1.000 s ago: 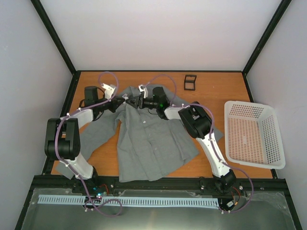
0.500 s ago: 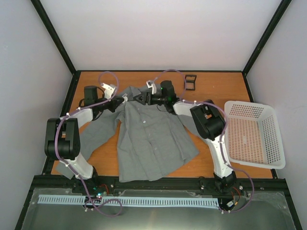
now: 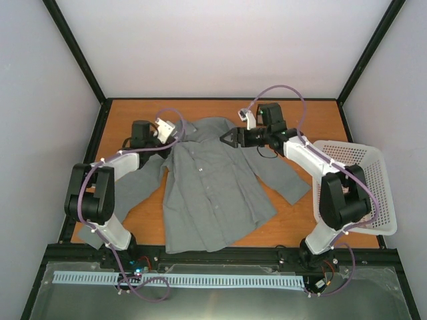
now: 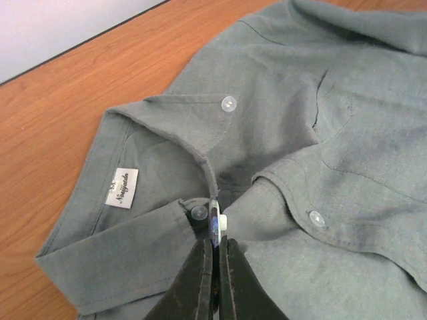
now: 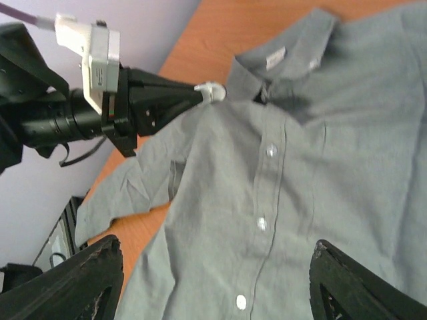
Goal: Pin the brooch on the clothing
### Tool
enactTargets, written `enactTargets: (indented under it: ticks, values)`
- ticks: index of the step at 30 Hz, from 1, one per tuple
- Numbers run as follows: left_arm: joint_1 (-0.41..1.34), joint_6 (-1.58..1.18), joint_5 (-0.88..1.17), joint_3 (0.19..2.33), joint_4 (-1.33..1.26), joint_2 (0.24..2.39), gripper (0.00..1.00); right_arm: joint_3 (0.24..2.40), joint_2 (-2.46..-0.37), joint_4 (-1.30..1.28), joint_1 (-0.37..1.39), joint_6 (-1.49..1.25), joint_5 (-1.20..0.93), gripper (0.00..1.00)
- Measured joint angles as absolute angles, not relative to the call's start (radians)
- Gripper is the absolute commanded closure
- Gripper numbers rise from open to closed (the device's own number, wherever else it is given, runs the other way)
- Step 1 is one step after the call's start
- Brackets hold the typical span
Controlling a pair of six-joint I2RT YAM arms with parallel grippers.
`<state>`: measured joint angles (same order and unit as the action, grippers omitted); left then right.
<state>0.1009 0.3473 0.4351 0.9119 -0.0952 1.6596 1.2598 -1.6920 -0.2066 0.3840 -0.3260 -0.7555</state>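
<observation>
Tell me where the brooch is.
In the left wrist view, the brooch sits edge-on between the closed fingers of the left gripper. It is at the neck opening of the shirt, to the right of the white label.

My plain grey fabric button-up shirt (image 3: 207,193) carries no pattern. Its round buttons (image 4: 228,103) are pale white, and its small neck label (image 4: 123,187) is white with dark script. The little round brooch (image 4: 214,220) shows a bluish edge and a white back in my black left gripper (image 4: 215,241). The wooden bench (image 4: 60,100) is orange-brown and grained. The perforated plastic basket (image 3: 347,145) is white.
</observation>
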Motion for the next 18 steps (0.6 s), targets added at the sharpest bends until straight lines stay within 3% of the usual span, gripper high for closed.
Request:
enactTargets:
  ticks: [9,11,15,18]
  values:
    - [0.327,0.392,-0.004,0.860,-0.105,1.642,0.97,1.210,-1.593,-0.380,0.378,-0.312,-0.723,0.26]
    - [0.356,0.387,-0.062,0.852,-0.093,1.641,0.89,1.208,-1.571,-0.397,0.371,-0.311,-0.721,0.26]
    - [0.378,0.348,-0.071,0.848,-0.018,1.625,0.59,1.185,-1.528,-0.417,0.333,-0.311,-0.741,0.26]
    - [0.377,0.289,0.021,0.849,0.065,1.590,0.49,1.159,-1.523,-0.425,0.295,-0.310,-0.753,0.26]
